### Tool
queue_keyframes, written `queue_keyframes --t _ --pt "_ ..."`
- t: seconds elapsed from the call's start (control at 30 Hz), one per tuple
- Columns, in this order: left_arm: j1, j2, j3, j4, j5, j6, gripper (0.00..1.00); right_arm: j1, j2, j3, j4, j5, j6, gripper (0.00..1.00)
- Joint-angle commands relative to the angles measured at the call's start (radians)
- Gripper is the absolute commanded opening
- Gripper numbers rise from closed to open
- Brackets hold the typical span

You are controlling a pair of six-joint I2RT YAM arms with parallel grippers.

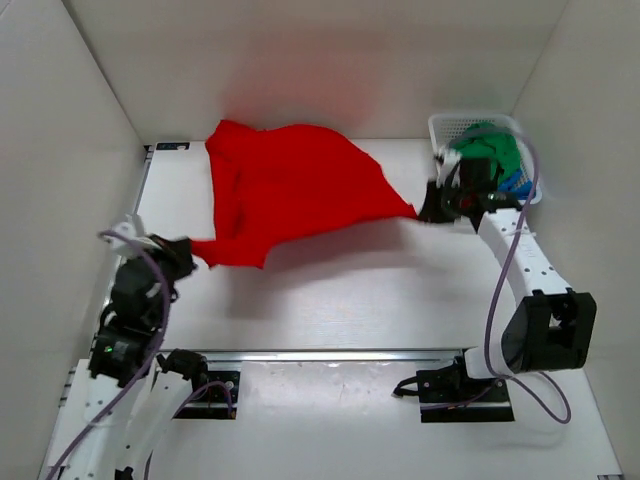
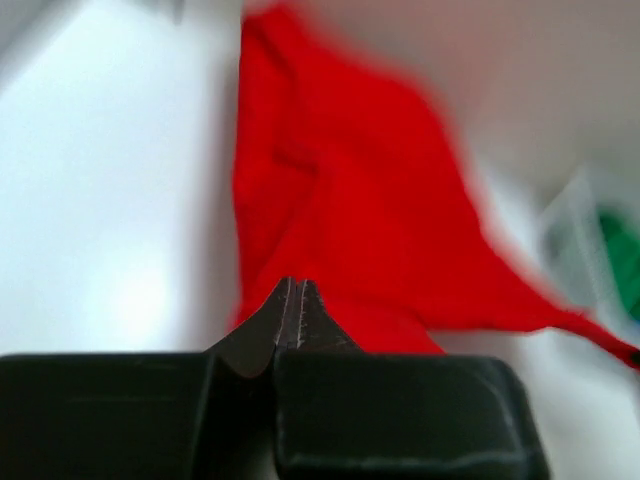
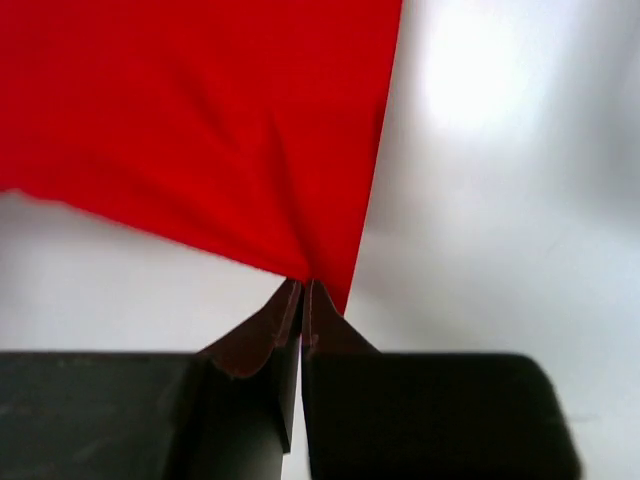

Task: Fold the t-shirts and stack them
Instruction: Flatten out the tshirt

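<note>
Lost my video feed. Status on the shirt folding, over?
Left gripper shut on red shirt corner. Right gripper shut on opposite corner. Shirt stretched between them. Green shirt in basket, nothing in the way.

White table, lattice basket far-right corner

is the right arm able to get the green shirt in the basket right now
Probably not yet. The green shirt lies in the basket close beside the right gripper, but that gripper is shut on a corner of the red shirt, which stretches across to the left gripper.
</note>
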State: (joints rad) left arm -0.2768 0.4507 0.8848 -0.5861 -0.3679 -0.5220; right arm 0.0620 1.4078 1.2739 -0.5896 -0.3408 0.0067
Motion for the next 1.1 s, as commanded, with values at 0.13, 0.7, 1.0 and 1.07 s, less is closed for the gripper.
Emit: queue_keyframes --t 0.13,0.7,1.0,1.07 --pt "0.057 -0.185 -0.328 -0.251 0.277 -0.234 0.0 -0.021 -0.224 -0.459 -0.01 -0.021 0.108 0.0" --pt "0.047 0.085 -0.307 0.009 0.255 -0.27 0.0 -0.01 0.038 -0.28 -0.039 -0.04 0.086 0.0" --pt "0.096 0.671 0.912 0.086 -0.014 0.181 0.0 0.084 0.192 0.802 -0.086 0.144 0.027 0.01" --pt "0.057 0.539 0.878 0.121 -0.052 0.171 0.0 0.043 0.056 0.628 0.016 0.088 0.067 0.0"
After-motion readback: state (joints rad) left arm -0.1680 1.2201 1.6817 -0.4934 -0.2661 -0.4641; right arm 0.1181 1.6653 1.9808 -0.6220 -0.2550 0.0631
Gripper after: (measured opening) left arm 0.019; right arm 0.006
